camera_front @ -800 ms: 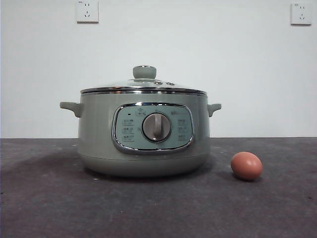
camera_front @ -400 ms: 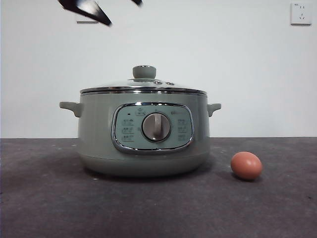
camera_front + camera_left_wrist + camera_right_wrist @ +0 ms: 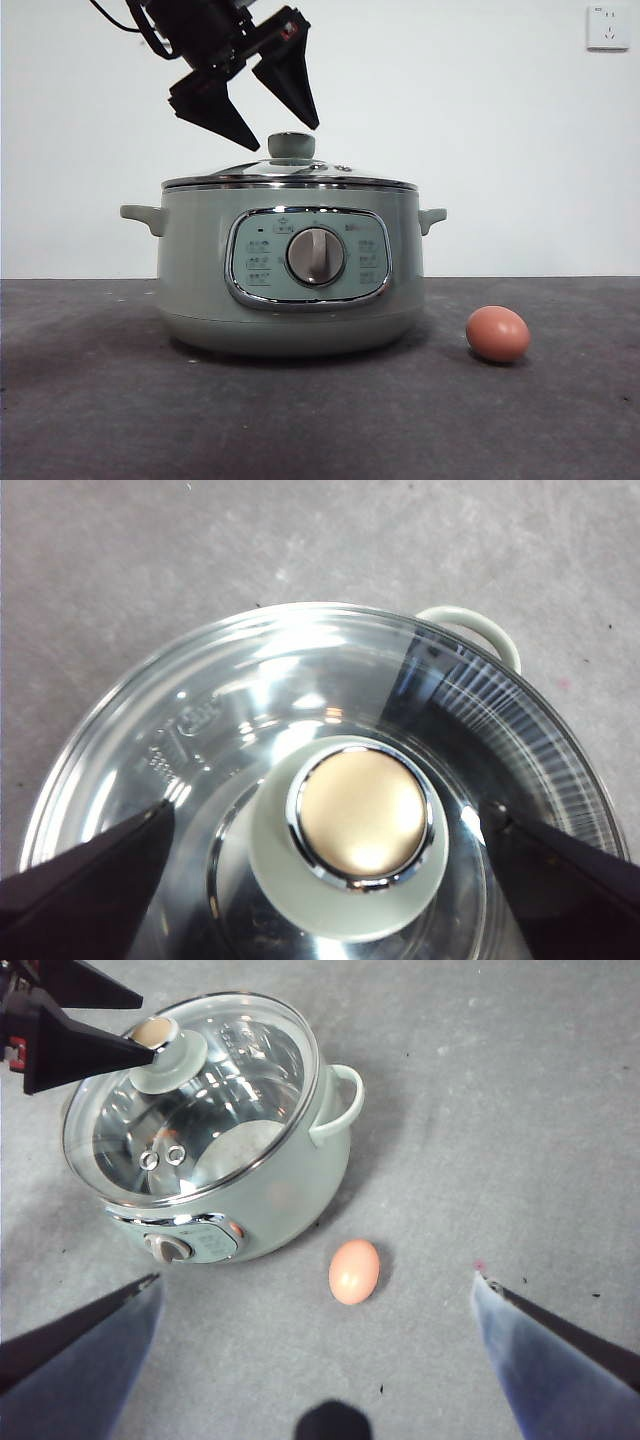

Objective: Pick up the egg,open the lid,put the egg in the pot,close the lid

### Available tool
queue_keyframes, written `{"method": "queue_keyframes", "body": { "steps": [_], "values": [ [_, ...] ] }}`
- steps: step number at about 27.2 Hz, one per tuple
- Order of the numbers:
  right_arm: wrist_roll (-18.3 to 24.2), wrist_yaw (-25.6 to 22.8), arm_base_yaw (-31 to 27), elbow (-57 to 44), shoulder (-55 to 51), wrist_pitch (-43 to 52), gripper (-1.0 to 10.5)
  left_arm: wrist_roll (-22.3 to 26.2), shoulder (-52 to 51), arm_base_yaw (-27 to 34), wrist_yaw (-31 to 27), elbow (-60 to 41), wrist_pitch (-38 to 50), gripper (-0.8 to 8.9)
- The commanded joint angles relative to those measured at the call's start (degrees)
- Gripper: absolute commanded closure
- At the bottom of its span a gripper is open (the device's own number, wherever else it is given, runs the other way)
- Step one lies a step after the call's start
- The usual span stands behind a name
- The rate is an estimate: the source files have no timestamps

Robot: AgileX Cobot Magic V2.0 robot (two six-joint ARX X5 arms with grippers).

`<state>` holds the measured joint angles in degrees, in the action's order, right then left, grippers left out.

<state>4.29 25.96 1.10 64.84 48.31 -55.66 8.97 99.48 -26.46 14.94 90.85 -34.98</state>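
**Knob centred beneath the spread left claw; egg waiting beside the pot**

The lid [image 3: 290,176] sits closed on the pot [image 3: 290,270], its pale green knob [image 3: 360,830] rising from the middle of the glass dome. The left wrist view looks almost straight down on this knob, which lies midway between the two black jaws, one on either side of it and neither touching it. In the front view the left claw [image 3: 285,130] hangs just above the knob and slightly to the side away from the egg, jaws spread wide and empty, tips pointing down and angled toward the knob. Judged from this, the coming move is a short descent, since the knob already lies on the line between the jaws.

The egg [image 3: 498,334] rests on the counter [image 3: 100,420] just beside the pot, on the side opposite the left claw, its long axis lying flat on the surface. The right claw [image 3: 315,1310] hovers well above pot and egg, released and holding nothing; the egg lies between its jaws in its wrist view, so this arm is the nearer one to the egg.
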Motion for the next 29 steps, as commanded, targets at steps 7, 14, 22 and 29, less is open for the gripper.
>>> {"method": "queue_keyframes", "body": {
  "steps": [7, 14, 22, 29],
  "values": [
    [-0.2, 0.2, 0.1, 0.2, 1.4, 0.3, 3.2, 0.1, 2.7, -1.2, 0.0, 0.1, 1.2, 3.03],
    [-0.2, 0.2, 0.1, 0.2, 1.5, 0.3, 3.2, 0.0, 2.7, -1.4, 0.5, 0.1, 1.1, 6.95],
    [-0.2, 0.2, 0.1, 0.2, 1.5, 0.3, 3.2, -1.1, 2.6, -1.4, 0.5, 0.1, 0.3, 8.22],
    [-0.2, 0.2, 0.1, 0.2, 2.5, 0.3, 3.2, -1.3, -0.6, -1.4, 0.5, 0.1, 1.9, 8.22]
  ]
}}
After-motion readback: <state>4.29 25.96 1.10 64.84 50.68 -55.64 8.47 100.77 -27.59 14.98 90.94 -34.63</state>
